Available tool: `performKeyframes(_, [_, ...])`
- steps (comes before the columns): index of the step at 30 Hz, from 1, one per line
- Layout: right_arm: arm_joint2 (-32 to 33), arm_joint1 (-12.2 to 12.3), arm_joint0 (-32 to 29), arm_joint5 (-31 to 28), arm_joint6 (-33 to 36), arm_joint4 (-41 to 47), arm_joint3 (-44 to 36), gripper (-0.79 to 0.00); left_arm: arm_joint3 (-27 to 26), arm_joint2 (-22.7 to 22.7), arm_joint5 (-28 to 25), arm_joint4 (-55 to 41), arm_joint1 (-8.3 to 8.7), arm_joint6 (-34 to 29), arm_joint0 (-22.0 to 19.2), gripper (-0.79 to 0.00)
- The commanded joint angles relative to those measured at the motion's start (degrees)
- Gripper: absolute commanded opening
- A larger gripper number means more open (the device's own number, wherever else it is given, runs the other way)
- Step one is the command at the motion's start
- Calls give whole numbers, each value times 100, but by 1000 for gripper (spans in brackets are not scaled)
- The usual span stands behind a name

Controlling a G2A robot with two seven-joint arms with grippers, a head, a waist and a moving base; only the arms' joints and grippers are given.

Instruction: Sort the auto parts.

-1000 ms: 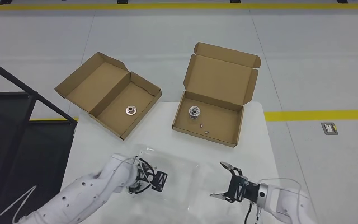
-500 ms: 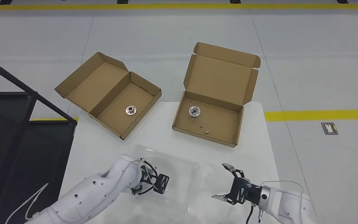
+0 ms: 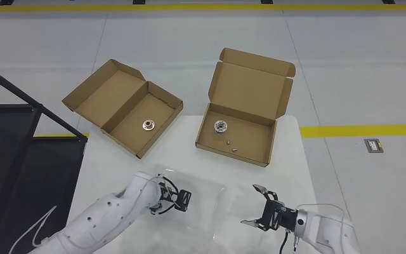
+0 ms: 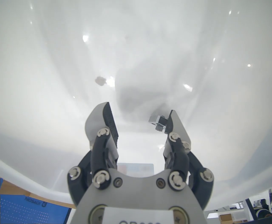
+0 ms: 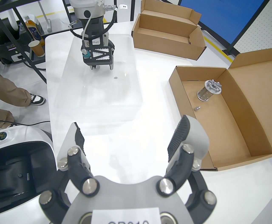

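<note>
Left pincer (image 4: 139, 111): gaped wide, holding nothing; bolt (image 4: 157, 123) lying in the tray below.
Right pincer (image 5: 130, 122): open, empty.
Sorted: ring (image 3: 148, 124), cylinder (image 3: 220, 126), screw (image 3: 231, 147) boxed, well beyond both.
Remaining: bolt, small bit (image 4: 100, 80) ahead.

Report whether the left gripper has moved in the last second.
Yes, slightly: the left gripper has edged towards the left cardboard box, still over the clear tray.

This looks like a factory-style robotics test hall: a pale sealed floor (image 3: 190, 38) marked with yellow lane lines (image 3: 355, 131) runs around a white work table (image 3: 292, 159). A black metal rack (image 3: 39, 108) and a blue perforated partition (image 5: 223, 17) (pegboard-like) stand beside it. Open cardboard boxes (image 3: 254, 82) hold loose metal parts (image 3: 220, 126).
</note>
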Motion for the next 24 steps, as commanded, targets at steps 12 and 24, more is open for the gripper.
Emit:
performKeyframes(12, [-52,52,54,43,-60,51,88,0,-179,-127,-315,-311,135,-125,61,-262])
performKeyframes(24, [-75,101,97,57,-120,83,163,0,-528,814,-315,-20,337,151,-509,-237])
